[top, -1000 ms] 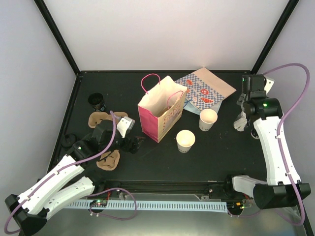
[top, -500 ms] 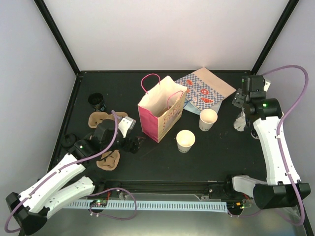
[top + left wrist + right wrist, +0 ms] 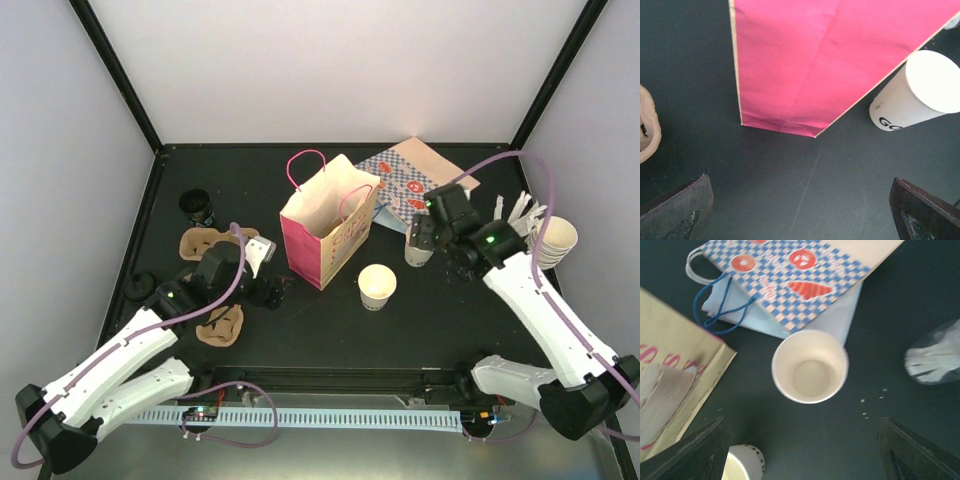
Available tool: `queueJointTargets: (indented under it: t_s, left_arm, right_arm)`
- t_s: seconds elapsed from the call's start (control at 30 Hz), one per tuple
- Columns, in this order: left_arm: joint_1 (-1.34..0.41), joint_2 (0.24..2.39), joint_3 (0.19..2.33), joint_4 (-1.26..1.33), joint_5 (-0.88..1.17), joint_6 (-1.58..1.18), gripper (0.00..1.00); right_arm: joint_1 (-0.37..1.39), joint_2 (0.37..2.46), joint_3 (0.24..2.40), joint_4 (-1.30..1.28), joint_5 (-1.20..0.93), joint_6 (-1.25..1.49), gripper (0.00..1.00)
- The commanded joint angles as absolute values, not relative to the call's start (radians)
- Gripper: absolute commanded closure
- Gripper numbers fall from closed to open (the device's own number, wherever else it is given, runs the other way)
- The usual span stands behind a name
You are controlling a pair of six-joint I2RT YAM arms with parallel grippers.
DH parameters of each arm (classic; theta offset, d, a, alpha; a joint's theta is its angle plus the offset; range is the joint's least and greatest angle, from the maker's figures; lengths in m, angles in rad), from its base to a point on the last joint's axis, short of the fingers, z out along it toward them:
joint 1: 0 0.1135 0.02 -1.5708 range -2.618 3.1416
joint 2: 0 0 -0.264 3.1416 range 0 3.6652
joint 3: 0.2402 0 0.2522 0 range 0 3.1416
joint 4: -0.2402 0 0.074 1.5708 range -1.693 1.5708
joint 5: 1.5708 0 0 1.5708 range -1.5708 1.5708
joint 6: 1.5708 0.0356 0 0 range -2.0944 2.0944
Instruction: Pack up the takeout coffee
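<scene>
The takeout coffee [image 3: 377,286] is a small white cup with dark print and a cream inside. It stands upright just right of the pink bag [image 3: 328,222]. In the left wrist view the coffee [image 3: 912,97] is at the upper right, the bag [image 3: 815,60] above. In the right wrist view only the coffee's printed rim [image 3: 742,465] shows, at the bottom left. My left gripper [image 3: 268,292] [image 3: 800,212] is open and empty, raised over the table left of the bag. My right gripper [image 3: 445,252] [image 3: 805,460] is open and empty, hovering by a plain white cup [image 3: 810,366].
Flat checked paper bags [image 3: 415,185] lie behind the plain cup [image 3: 421,245]. A stack of nested cups [image 3: 555,240] and a clear packet of white pieces [image 3: 935,352] are at the right edge. A black cup [image 3: 198,207] and brown cup carriers [image 3: 205,243] sit at the left.
My right gripper has opened and its arm has swung from the right edge in toward the plain cup, uncovering the cup stack. The left arm has barely moved.
</scene>
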State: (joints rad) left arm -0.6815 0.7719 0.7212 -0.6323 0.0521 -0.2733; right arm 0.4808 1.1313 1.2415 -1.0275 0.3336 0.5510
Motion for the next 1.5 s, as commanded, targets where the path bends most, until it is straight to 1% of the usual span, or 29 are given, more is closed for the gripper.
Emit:
queueJointTargets:
  t_s: [0.0, 0.2, 0.3, 0.4, 0.5, 0.67, 0.73, 0.77, 0.87, 1.0, 1.17, 1.27, 1.33, 1.47]
  left_arm:
    - [-0.673, 0.789, 0.765, -0.673, -0.014, -0.345, 0.01]
    - [-0.663, 0.770, 0.794, -0.732, -0.057, -0.482, 0.01]
    - [-0.650, 0.742, 0.835, -0.794, -0.101, -0.509, 0.01]
    - [-0.607, 0.744, 0.931, -0.908, -0.179, -0.521, 0.01]
    - [-0.508, 0.772, 1.008, -1.025, -0.187, -0.508, 0.01]
    - [-0.318, 0.833, 1.038, -1.046, -0.147, -0.452, 0.06]
    - [-0.240, 0.846, 1.035, -1.046, -0.143, -0.450, 0.07]
    - [-0.205, 0.845, 1.038, -1.054, -0.150, -0.460, 0.07]
    - [-0.125, 0.814, 1.059, -1.095, -0.222, -0.508, 0.01]
    - [-0.009, 0.781, 1.063, -1.106, -0.250, -0.526, 0.01]
    - [0.177, 0.847, 1.072, -1.144, -0.265, -0.572, 0.01]
    - [0.259, 0.859, 1.079, -1.151, -0.271, -0.577, 0.01]
    - [0.316, 0.845, 1.058, -1.110, -0.240, -0.557, 0.01]
    - [0.459, 0.867, 1.019, -1.052, -0.077, -0.456, 0.01]
  right_arm:
    - [0.601, 1.118, 1.157, -0.900, 0.410, 0.685, 0.17]
    - [0.751, 1.159, 1.080, -0.863, 0.555, 0.797, 0.17]
    - [0.765, 1.151, 1.038, -0.817, 0.503, 0.780, 0.17]
    - [0.764, 1.083, 0.978, -0.753, 0.459, 0.721, 0.17]
    - [0.764, 1.005, 0.933, -0.728, 0.460, 0.682, 0.17]
    - [0.764, 0.922, 0.903, -0.733, 0.460, 0.626, 0.16]
    - [0.764, 0.905, 0.899, -0.744, 0.450, 0.609, 0.15]
    - [0.764, 0.898, 0.896, -0.749, 0.446, 0.602, 0.15]
    - [0.764, 0.876, 0.873, -0.753, 0.443, 0.592, 0.15]
    - [0.763, 0.858, 0.842, -0.744, 0.428, 0.580, 0.15]
    - [0.762, 0.876, 0.861, -0.776, 0.380, 0.558, 0.15]
    - [0.763, 0.878, 0.882, -0.805, 0.346, 0.555, 0.15]
    - [0.762, 0.873, 0.887, -0.820, 0.327, 0.556, 0.15]
    - [0.762, 0.863, 0.888, -0.845, 0.327, 0.550, 0.15]
